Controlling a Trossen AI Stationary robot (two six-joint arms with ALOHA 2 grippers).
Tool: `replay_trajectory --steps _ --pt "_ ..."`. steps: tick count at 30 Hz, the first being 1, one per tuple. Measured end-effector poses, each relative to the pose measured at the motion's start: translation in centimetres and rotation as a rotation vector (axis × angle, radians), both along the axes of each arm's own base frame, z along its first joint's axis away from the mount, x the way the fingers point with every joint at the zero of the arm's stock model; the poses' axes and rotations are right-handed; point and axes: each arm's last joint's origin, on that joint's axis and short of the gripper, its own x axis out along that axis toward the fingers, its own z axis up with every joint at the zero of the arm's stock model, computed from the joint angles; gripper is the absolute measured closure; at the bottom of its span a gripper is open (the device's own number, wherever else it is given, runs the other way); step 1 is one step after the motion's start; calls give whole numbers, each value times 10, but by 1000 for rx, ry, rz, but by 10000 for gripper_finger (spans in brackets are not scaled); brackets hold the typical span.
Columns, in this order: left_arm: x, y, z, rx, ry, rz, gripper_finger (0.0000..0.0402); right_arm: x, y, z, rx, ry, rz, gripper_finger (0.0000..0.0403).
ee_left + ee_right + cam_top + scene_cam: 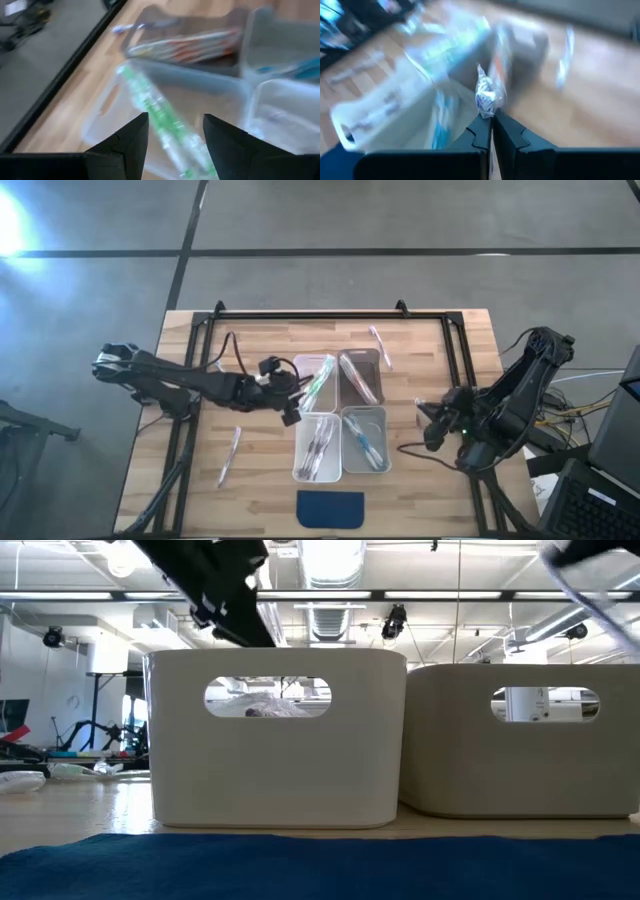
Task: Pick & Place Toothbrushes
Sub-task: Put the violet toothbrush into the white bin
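Holding a packaged toothbrush (pixel 486 95) by its end, the right gripper (pixel 491 120) has its jaws pressed together on the wrapper, which sticks up crumpled above the fingertips. In the high view that gripper (pixel 432 423) sits over the desk (pixel 430 490) just beside the right-hand bins, not yet above any of them.

Other toothbrushes lie in the four bins (pixel 340 415): blue-accented ones (pixel 367 442) in the near right bin, darker ones (pixel 320 446) in the near left, red-accented ones (pixel 358 380) in the far right. A green toothbrush (pixel 160 117) rests slanted across the rim of the far left bin. Right above it the left gripper (pixel 174 135) hovers with its jaws apart and empty, so that brush looks released but not quite settled inside. A few strays lie on the desk, some (pixel 229 456) left of the bins and one (pixel 380 346) beyond them.

To do the step well, the right arm should probably carry its brush fully over the bin matching its colour, line it up with the bin's long side, lower it below the rim and only then let go, since the pinch is only on the wrapper's end and the brush could swing. A dark blue pad (pixel 331 508) lies at the near edge.
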Motion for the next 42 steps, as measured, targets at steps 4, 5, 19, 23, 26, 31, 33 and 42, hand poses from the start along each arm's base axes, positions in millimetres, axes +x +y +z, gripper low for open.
replay_trajectory --steps 4,5,19,23,26,31,33,42 --pt "4 -7 5 -33 -66 -63 209 6 3 5 -214 -101 87 395" --pt "5 -9 6 -40 -83 -75 209 7 4 5 -263 -115 101 395" --pt "24 -30 7 -61 -479 -388 209 36 39 0 -571 -201 218 394" --pt "27 -32 2 -19 -487 -477 209 42 47 5 -547 -226 284 394" --pt "29 -33 -2 3 -469 -504 209 46 52 9 -530 -253 351 394" --pt "33 -36 -4 -1 -464 -577 209 55 53 12 -537 -341 469 394" --pt "35 -38 -5 -13 -473 -608 209 60 52 12 -544 -409 556 394" --pt "49 -44 -7 3 -548 -726 209 75 38 14 -561 -530 668 394"
